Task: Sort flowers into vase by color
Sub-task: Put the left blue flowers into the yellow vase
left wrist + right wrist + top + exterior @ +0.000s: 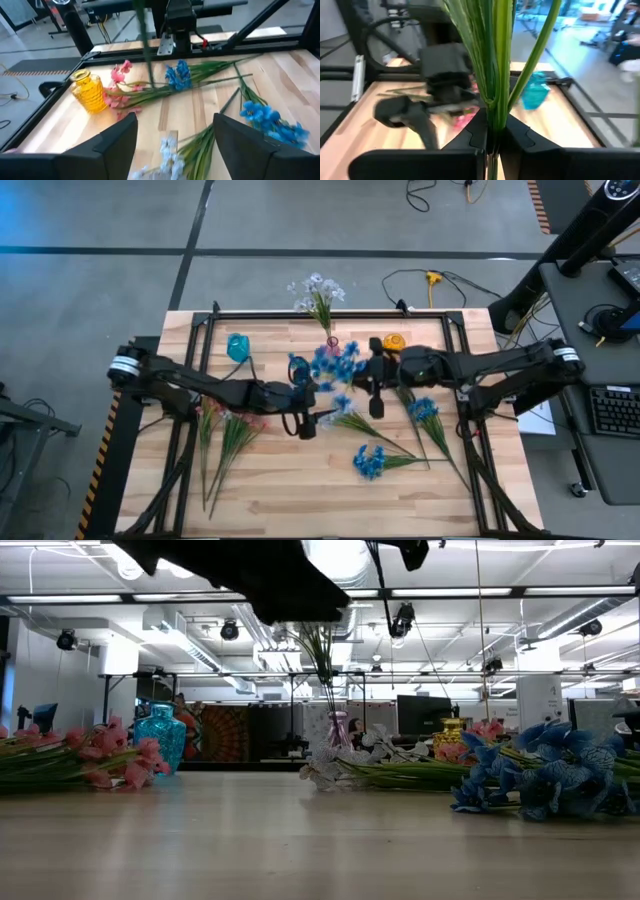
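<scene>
Wood tabletop, mid handover. Right gripper (492,137) clamped on blue flower stems (492,60); blooms (335,365) hang between both grippers. Left gripper (172,135) just opposite, fingers apart, empty. Next: right carries bunch to a vase, probably the yellow vase beside the right gripper.

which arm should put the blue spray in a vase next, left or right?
Probably the right. Its gripper is shut on green stems of the bright blue artificial flower spray, near the small pink vase. The left gripper stands open, holding nothing.
</scene>
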